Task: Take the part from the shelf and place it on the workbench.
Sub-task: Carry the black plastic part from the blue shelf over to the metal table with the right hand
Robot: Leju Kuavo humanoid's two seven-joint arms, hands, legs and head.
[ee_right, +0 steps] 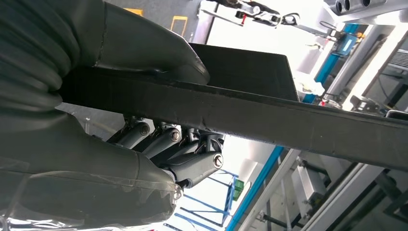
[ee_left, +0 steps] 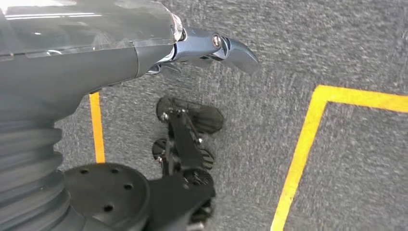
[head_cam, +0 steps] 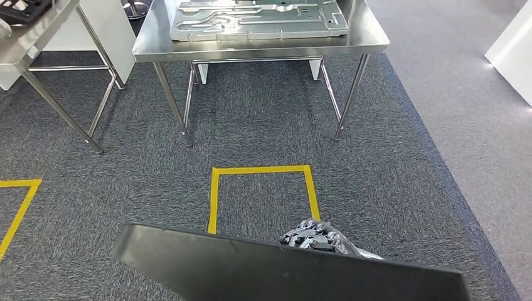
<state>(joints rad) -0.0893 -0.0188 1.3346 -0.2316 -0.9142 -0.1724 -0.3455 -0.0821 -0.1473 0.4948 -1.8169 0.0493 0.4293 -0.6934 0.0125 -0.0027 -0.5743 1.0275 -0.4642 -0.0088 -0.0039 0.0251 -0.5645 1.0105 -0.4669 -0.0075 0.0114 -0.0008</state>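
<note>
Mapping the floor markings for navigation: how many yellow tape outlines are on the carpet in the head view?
2: a full yellow square ahead of the steel table, and a partial outline at the left edge. The held black panel may hide more.

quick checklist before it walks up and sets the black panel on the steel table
1. Right hand grips the black panel: ok, thumb on one face, fingers on the other.
2. Left hand helping hold the panel: not ok, it hangs over the carpet holding nothing.
3. Path to the steel table: ok, bare carpet with a yellow taped square.
4. Free space on the table: not ok, a large metal plate covers most of the top.
5. Panel level: cannot tell.
</note>
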